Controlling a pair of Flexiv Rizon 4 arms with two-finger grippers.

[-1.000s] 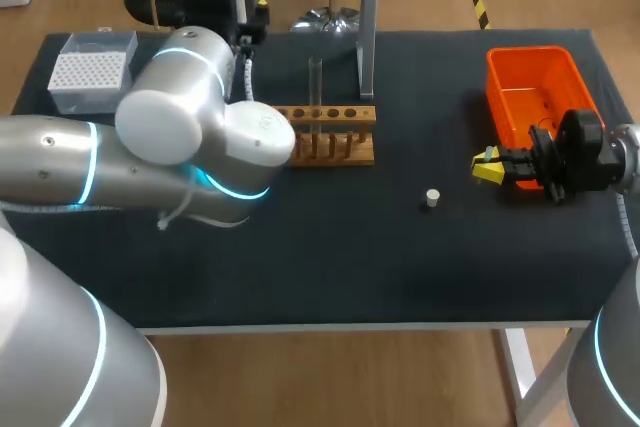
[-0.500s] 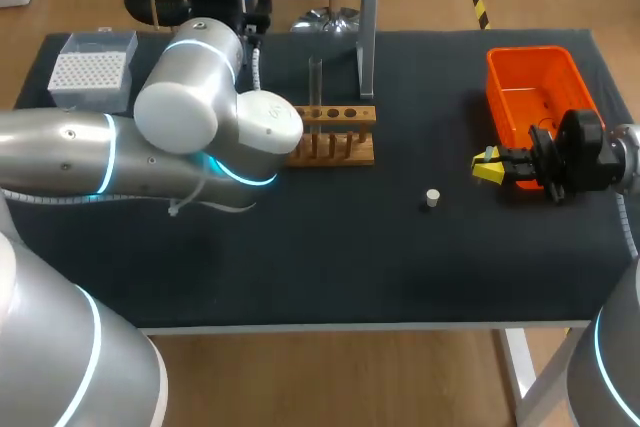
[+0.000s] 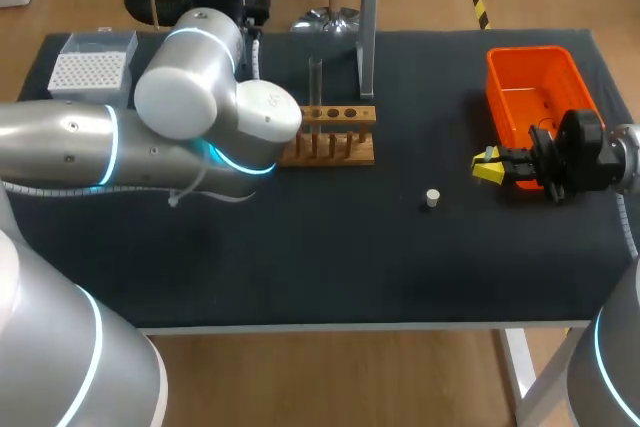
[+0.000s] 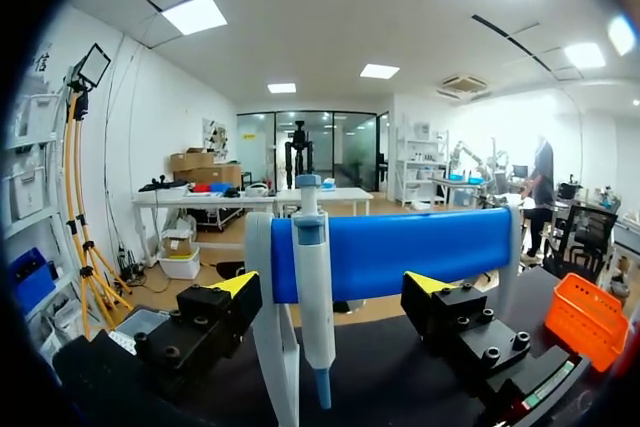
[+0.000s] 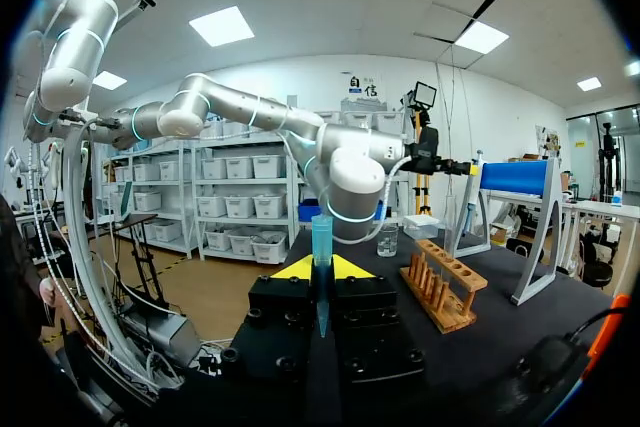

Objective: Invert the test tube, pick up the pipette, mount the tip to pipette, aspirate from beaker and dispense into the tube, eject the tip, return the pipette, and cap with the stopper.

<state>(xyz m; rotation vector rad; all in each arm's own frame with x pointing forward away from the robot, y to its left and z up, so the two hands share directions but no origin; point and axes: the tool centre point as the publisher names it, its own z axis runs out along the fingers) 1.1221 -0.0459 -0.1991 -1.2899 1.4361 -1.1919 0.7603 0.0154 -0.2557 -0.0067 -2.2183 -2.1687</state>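
The pipette (image 4: 308, 287) hangs upright on the stand (image 4: 400, 252) at the far edge of the worktop (image 3: 330, 257), left of the middle. Its head is hooked over the blue bar, so the body is free to be gripped. My left tool (image 4: 333, 285) is level with it, fingers wide apart, one on each side of the body. Neither touches it, and the tool holds nothing. I judge this to be the line-up for the pick. The fingers should close squarely on the body below the head, because an off-centre grip could swing the pipette on its hook.

The tube (image 3: 315, 82) stands upright in the rack (image 3: 330, 137), just in front of the stand near the worktop's middle. The beaker (image 5: 388, 240) sits past the rack's left end, and from above my left arm (image 3: 190, 97) hides it.

My right tool (image 5: 321, 269) hovers near the right edge, beside the near end of the orange bin (image 3: 530, 87). Its fingers are closed on a tip (image 5: 321, 242), which stands upright between them with the wide end up. I take it the tip is offered this way so the pipette can be pressed down into it.

The stopper (image 3: 432, 198) lies alone between the rack and my right tool, a little nearer the front edge, within reach for the last step. The tip box (image 3: 92, 72) sits at the far left corner.
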